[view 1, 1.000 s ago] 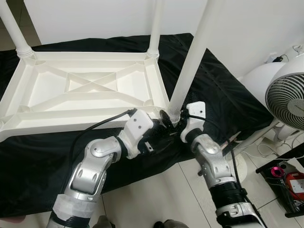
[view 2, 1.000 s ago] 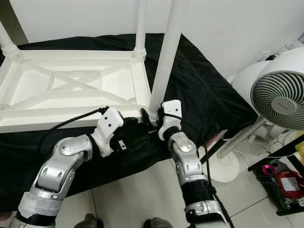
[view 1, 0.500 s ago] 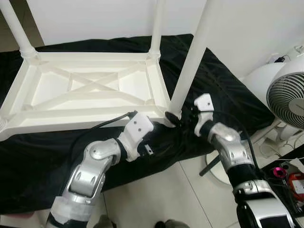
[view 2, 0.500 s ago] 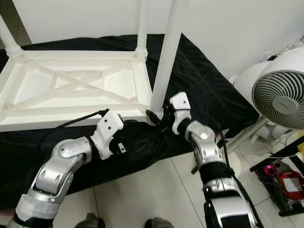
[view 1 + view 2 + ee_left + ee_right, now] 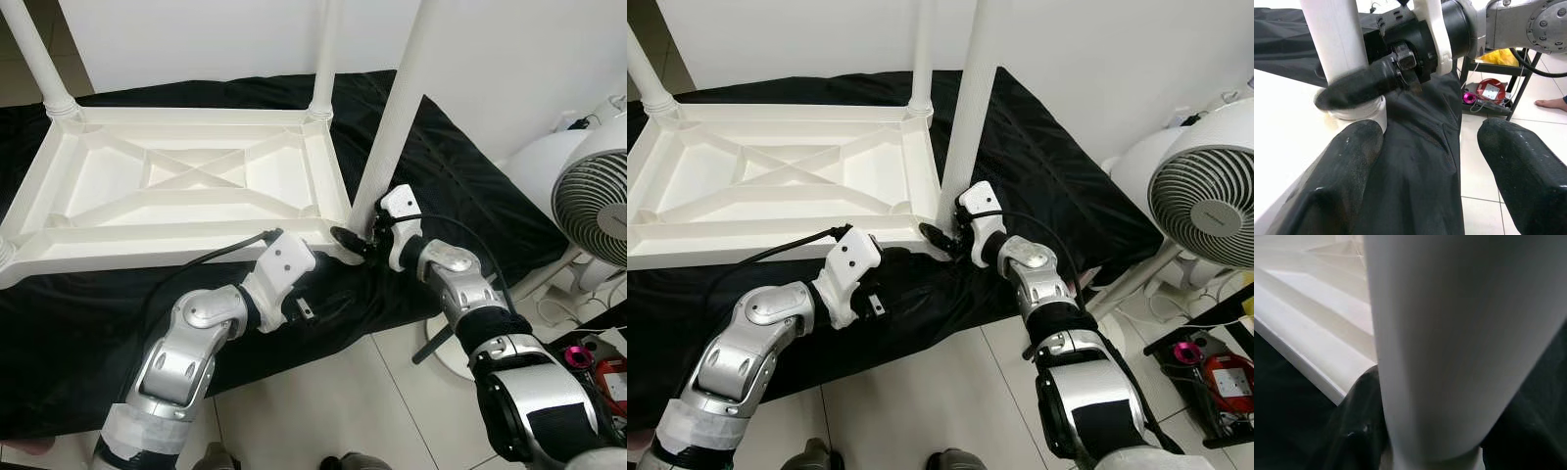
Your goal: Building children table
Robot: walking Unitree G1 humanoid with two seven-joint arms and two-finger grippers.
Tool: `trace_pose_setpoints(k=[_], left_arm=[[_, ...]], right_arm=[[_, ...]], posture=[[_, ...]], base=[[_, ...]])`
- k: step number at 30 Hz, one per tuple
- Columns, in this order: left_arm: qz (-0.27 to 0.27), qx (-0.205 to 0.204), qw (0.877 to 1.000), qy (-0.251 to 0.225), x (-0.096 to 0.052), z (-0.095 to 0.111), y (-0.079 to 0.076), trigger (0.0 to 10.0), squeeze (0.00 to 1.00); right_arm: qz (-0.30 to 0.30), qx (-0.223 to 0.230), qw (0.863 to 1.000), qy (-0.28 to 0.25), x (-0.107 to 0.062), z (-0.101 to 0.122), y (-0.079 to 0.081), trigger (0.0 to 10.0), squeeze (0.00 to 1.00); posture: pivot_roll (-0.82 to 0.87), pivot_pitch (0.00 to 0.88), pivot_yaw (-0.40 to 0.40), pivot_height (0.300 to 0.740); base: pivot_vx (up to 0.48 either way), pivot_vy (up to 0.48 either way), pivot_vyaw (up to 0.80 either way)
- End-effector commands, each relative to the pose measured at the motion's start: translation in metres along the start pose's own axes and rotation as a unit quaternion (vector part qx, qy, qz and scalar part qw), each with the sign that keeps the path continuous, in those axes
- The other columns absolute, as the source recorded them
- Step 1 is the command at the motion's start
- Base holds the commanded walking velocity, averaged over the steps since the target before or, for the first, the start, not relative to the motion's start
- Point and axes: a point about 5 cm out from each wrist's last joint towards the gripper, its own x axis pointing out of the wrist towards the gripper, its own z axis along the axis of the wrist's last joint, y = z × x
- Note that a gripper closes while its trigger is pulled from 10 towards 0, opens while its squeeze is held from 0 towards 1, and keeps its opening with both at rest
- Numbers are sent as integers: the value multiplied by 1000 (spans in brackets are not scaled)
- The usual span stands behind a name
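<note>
While the left claw gapes, right claw clasps table leg (near base).

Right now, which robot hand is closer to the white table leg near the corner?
Right. The right gripper wraps the table leg at its base; the left gripper sits open beside it, not touching.

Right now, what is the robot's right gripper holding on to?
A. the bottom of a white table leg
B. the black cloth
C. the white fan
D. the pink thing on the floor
A. The right gripper has its black fingers on either side of the white table leg, just above where it joins the corner of the upside-down table top.
</note>
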Motion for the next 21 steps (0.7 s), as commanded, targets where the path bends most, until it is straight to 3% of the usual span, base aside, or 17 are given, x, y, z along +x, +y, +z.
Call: trace_pose_setpoints(k=[1,5,6,11,14,21], left_arm=[[28,5,1000,-1,0,3,1,10000,0],[30,5,1000,0,0,3,1,10000,0],[30,5,1000,1,-1,3,1,10000,0],[29,6,1000,1,-1,3,2,10000,0],[28,6,1000,1,-1,3,2,10000,0],[20,5,1000,2,1,2,0,10000,0]], right_arm=[[18,-2,999,26,0,-11,7,0,0],[7,9,999,32,-3,-15,3,0,0],[-5,15,999,35,-4,-17,1,10000,0],[-70,63,995,34,-9,-24,-5,10000,0],[-77,64,994,32,-8,-23,-5,10000,0],[-178,84,980,25,0,-24,4,10000,0]], posture=[[22,33,-51,740],[22,33,-51,740],[21,31,-50,740],[14,29,-43,740],[13,29,-42,740],[1,32,-31,740]], base=[[0,0,0],[0,0,0],[0,0,0],[0,0,0],[0,0,0],[0,0,0]])
